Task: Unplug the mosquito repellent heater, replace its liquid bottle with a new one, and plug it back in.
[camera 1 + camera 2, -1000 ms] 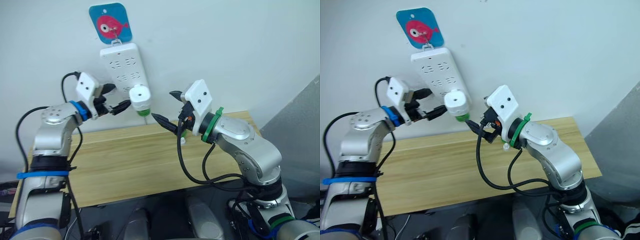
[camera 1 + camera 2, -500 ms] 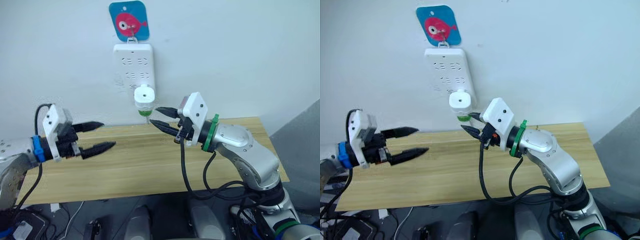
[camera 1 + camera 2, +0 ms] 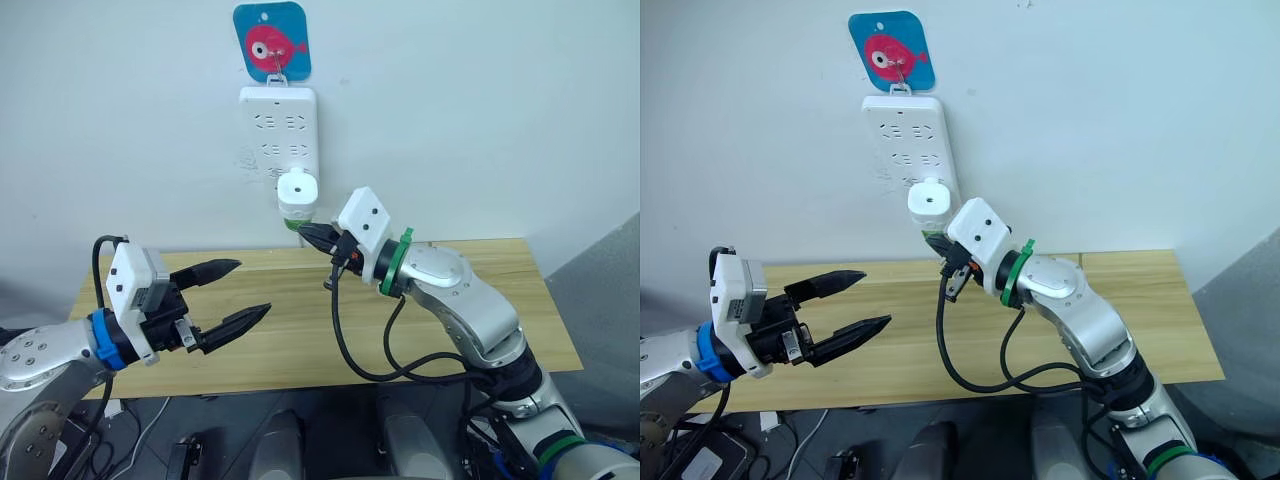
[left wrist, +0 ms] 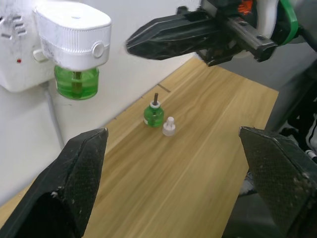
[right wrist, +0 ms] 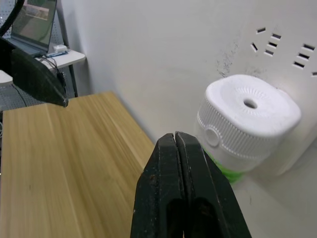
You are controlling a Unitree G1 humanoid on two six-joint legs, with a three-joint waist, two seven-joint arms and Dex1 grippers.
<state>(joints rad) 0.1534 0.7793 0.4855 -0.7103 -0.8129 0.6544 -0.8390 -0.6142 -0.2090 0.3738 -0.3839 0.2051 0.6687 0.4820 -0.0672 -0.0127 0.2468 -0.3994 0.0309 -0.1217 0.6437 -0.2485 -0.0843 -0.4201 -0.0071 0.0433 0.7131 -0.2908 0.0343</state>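
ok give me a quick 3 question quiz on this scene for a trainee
1. True or false: the mosquito repellent heater is plugged into the power strip on the wall.
2. Which hand has its fingers pressed together: A) left hand B) right hand?
3. Fill in: a spare green bottle and a small white cap stand on the wooden ____.

Key
1. True; it hangs from the strip with a green bottle under it.
2. B; the left hand is spread wide open.
3. table
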